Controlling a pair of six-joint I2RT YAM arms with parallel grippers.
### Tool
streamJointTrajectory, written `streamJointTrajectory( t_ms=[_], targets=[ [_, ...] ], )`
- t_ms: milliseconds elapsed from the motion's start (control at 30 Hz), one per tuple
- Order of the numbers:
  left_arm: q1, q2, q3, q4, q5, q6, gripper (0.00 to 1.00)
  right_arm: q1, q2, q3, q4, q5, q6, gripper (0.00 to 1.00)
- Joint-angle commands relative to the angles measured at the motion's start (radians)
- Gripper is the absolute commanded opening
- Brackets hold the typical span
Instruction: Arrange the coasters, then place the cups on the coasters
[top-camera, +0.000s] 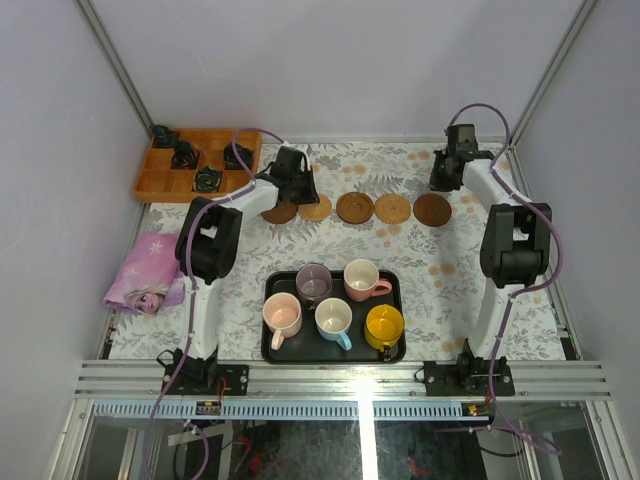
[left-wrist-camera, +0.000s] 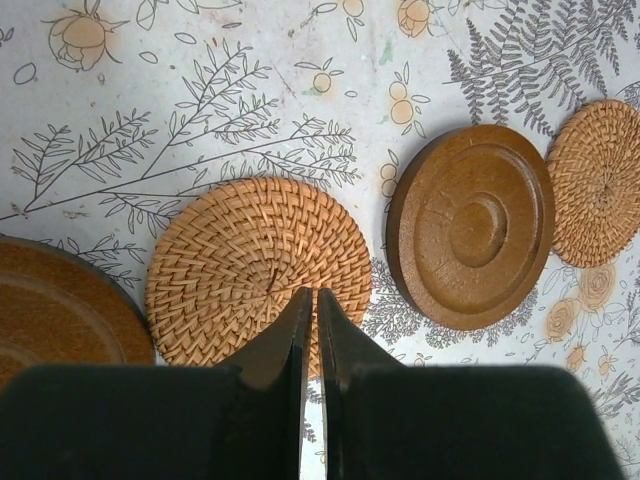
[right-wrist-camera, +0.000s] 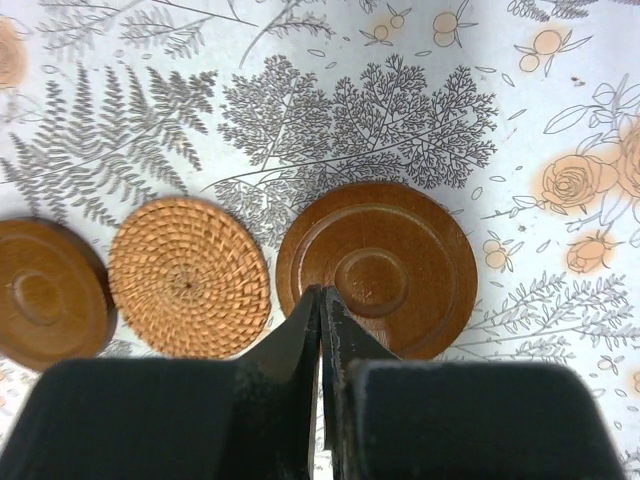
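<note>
arm bases (top-camera: 200, 375) sit bolted at the near rail in the overhead view, and just beyond them a black tray (top-camera: 310, 350) carries all five cups (top-camera: 334, 319), none yet on a coaster. farther back, five coasters (top-camera: 354, 207) lie in a near-straight row on the floral cloth (top-camera: 450, 290), dark wood and woven alternating. the leftmost is partly hidden under the left gripper (top-camera: 290, 172). the right gripper (top-camera: 447, 168) hangs over the row's right end.

left wrist view: fingers pressed together with nothing between them, tips over the near edge of a woven coaster (left-wrist-camera: 250, 260). whether they touch it cannot be told. a wooden coaster (left-wrist-camera: 470, 225) lies just beside it, a sliver of cloth between.

right wrist view: jaws likewise closed and empty, tips over the near edge of the end wooden coaster (right-wrist-camera: 385, 260), a second woven coaster (right-wrist-camera: 188, 275) just to its left.

the discs look light, stiff and very thin — flat on the cloth, they are likely easier nudged at the rim with closed tips than pinched. the wood looks smooth, the weave rougher. the cups look hard and breakable — the wall at the rim, opposite the handle, seems the surest hold.
</note>
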Motion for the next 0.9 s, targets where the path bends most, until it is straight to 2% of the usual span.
streamJointTrajectory(
  t_ms=[0, 367, 867],
  targets=[
    [-0.004, 0.009, 0.018, -0.006, -0.004, 0.017, 0.04, -0.004, -0.123, -0.027, 0.037, -0.029, -0.006, 0.0],
    [-0.014, 0.018, -0.021, -0.023, -0.066, 0.012, 0.04, -0.005, -0.295, -0.079, 0.037, -0.008, -0.015, 0.0],
    [-0.032, 0.035, -0.036, -0.054, -0.056, 0.013, 0.04, -0.004, -0.364, -0.116, 0.036, -0.025, 0.015, 0.0]
  ],
)
